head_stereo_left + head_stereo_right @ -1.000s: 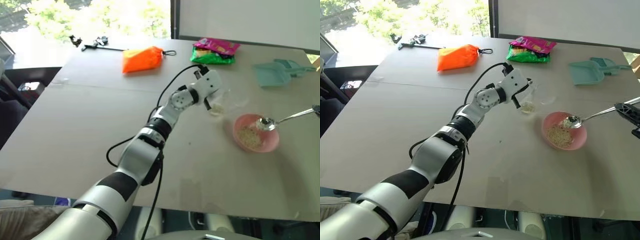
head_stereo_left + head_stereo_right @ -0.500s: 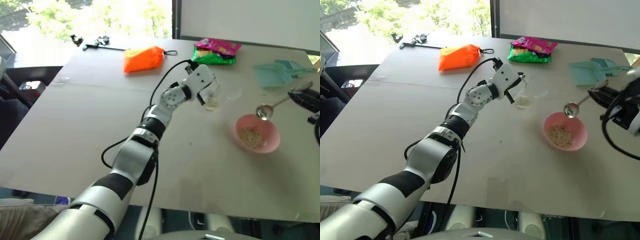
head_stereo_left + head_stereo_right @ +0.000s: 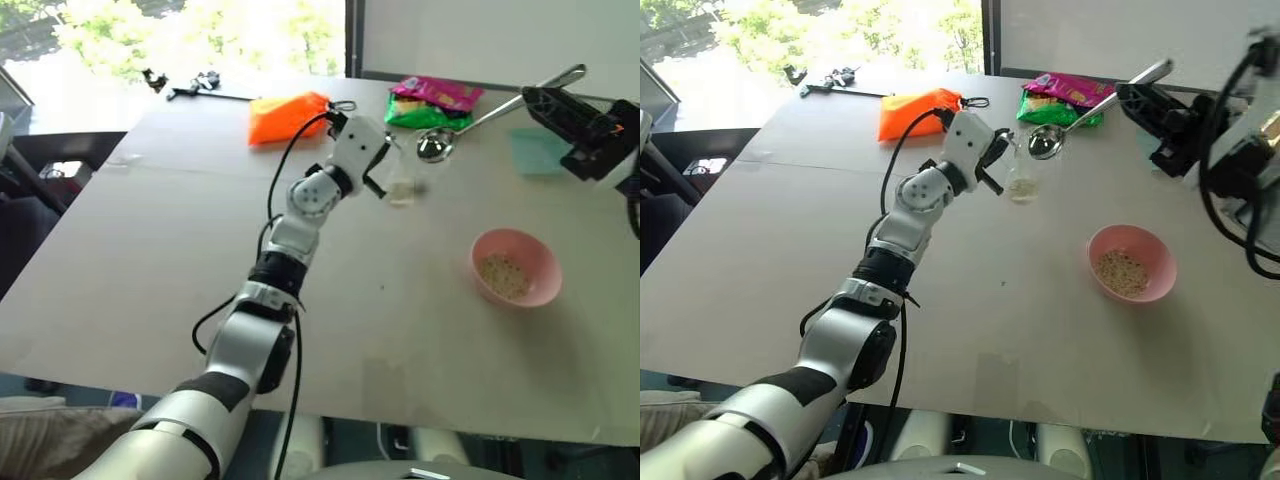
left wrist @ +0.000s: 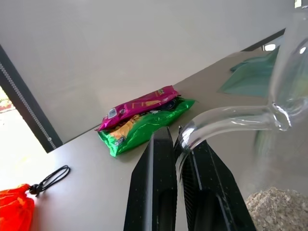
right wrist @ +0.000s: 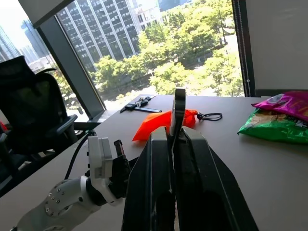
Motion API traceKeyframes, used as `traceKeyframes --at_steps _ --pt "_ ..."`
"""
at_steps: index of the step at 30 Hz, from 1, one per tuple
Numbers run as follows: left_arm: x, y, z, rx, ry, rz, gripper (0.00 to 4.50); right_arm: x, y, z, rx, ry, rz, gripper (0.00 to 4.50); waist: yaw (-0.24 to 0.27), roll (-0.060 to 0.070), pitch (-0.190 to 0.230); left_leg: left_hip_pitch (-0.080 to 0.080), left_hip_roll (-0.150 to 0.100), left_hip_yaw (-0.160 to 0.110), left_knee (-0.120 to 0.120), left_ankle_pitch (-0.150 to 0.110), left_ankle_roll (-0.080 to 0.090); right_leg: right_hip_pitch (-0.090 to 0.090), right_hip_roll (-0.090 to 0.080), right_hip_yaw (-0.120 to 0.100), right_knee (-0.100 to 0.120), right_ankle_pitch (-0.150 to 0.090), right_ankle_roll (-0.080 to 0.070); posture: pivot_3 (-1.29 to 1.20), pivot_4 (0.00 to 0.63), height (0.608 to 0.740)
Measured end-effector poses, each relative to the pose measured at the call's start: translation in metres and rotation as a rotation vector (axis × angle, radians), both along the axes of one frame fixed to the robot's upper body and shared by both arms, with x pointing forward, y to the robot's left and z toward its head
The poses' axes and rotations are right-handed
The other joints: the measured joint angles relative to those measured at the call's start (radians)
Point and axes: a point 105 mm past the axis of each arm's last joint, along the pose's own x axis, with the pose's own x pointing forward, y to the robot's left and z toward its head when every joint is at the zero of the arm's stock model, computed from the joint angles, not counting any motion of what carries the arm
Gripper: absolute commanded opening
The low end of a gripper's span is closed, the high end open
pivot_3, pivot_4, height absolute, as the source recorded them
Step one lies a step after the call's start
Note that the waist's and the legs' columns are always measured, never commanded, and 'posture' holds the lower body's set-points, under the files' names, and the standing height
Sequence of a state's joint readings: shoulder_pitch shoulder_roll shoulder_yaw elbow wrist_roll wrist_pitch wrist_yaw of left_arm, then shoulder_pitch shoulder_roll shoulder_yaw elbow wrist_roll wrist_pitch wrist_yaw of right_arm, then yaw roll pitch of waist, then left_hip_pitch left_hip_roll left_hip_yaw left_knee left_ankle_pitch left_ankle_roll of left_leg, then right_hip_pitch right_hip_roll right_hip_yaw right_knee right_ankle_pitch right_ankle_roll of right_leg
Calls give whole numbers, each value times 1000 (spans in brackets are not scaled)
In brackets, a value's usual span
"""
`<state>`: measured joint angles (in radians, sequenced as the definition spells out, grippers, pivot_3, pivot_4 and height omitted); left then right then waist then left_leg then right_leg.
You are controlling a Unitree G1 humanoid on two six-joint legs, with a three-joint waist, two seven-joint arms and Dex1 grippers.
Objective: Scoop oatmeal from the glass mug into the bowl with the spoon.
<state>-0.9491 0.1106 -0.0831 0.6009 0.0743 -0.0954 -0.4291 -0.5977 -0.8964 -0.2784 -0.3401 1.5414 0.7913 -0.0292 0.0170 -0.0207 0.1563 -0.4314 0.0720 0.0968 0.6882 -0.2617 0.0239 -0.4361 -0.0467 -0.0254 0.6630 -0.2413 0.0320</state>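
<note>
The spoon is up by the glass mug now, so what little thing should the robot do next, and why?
Probably dip the spoon down into the mug. Its bowl looks empty and hangs just above and beside the rim, the left gripper holds the mug by its handle, and oatmeal still lies at the bottom.

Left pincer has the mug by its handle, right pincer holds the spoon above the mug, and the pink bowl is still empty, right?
Not quite: the bowl is not empty; the right eye view shows oatmeal in it. The rest holds: the left pincer grips the mug by its handle, and the right pincer holds the spoon above the mug.
</note>
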Motion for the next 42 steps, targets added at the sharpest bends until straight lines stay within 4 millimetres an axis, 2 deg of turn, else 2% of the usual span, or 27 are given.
traceKeyframes --at_steps 4,7,10,12,13,14,17,19,21,22,25,28,30,31,33,35,36,38,41,42 --pt "-5 8 6 -17 -8 28 85 17 17 -14 -68 11 17 0 -4 0 0 1 0 1 0 0 0 0 0 1 0 0 0 0 150 740" --pt "-13 11 4 -46 3 34 85 34 43 -31 -151 13 45 0 -9 1 -1 1 1 1 0 0 0 -1 1 1 1 0 0 0 150 740" --pt "-16 22 -3 -69 31 65 85 46 65 -50 -195 26 75 0 -9 1 -1 1 1 2 0 0 0 -1 1 2 2 0 0 0 150 740" --pt "-16 30 -14 -76 72 95 85 52 79 -58 -204 28 107 0 -8 2 -1 1 1 2 0 0 0 -1 1 2 2 0 0 0 150 740" --pt "-16 35 -21 -79 97 112 0 55 88 -63 -217 27 128 683 -2 2 -1 0 1 1 0 0 0 -1 1 1 2 0 0 0 150 740" --pt "-16 36 -22 -80 99 113 0 55 89 -63 -217 27 132 805 -2 2 -1 0 1 1 0 0 0 -1 0 1 1 0 0 0 150 740" --pt "-16 43 -33 -87 132 134 0 57 102 -70 -259 0 158 2148 1 2 -1 -1 0 1 0 0 0 -1 0 0 1 0 0 0 150 740" --pt "-17 45 -37 -103 148 138 0 56 100 -69 -295 -30 159 3286 1 2 -1 -1 0 1 1 0 0 -1 0 0 1 0 0 0 150 740" --pt "-16 46 -36 -120 149 141 0 51 95 -64 -304 -59 169 4115 0 2 -1 -1 0 1 0 0 0 -1 0 -1 1 0 0 0 150 740" --pt "-16 48 -36 -133 150 143 0 42 88 -59 -315 -100 178 4477 2 2 -1 -1 0 0 0 0 0 -1 0 -1 1 0 0 0 150 740" --pt "-15 64 -44 -160 165 178 0 15 68 -50 -361 -203 204 4477 -1 2 -1 -1 0 0 -1 0 0 -1 0 -1 0 0 0 0 150 740" --pt "-13 85 -59 -188 212 232 0 -7 60 -50 -389 -265 241 4477 -11 2 -1 1 1 1 -1 0 0 -1 0 0 2 0 0 0 150 740" --pt "-15 86 -62 -219 214 221 0 -33 48 -65 -413 -293 260 4477 2 1 -1 1 0 -4 -1 0 0 3 0 -4 0 0 0 0 150 740" --pt "-15 95 -64 -231 214 241 0 -38 44 -74 -422 -273 268 4477 2 1 -1 2 0 -5 0 0 0 4 0 -4 -1 0 0 0 150 740" --pt "-15 115 -72 -244 222 290 0 -54 22 -93 -459 -237 229 4477 3 1 -1 2 -1 -4 0 0 0 5 0 -3 -1 0 0 0 150 740" --pt "-15 128 -73 -259 215 321 0 -60 10 -100 -495 -224 200 4477 -3 1 -1 4 -1 -3 1 0 0 5 0 -1 0 0 1 0 150 740" --pt "-15 129 -73 -263 213 323 0 -71 2 -102 -527 -238 177 4477 -1 1 -2 6 -1 -4 1 -1 2 8 0 -1 0 0 1 0 150 740" --pt "-15 131 -78 -271 223 329 0 -82 -4 -108 -544 -234 165 4477 -2 1 -1 16 0 -4 -1 -3 4 17 1 -2 -1 0 0 0 150 740" --pt "-14 138 -81 -286 232 346 0 -89 -9 -111 -539 -231 139 4477 -8 1 -2 20 0 -4 -1 -3 5 22 1 -2 -1 0 0 0 150 740" --pt "-14 139 -82 -288 231 346 365 -91 -9 -112 -541 -227 137 4494 -9 1 -2 21 0 -4 -1 -3 5 22 1 -1 -1 0 0 0 150 740"
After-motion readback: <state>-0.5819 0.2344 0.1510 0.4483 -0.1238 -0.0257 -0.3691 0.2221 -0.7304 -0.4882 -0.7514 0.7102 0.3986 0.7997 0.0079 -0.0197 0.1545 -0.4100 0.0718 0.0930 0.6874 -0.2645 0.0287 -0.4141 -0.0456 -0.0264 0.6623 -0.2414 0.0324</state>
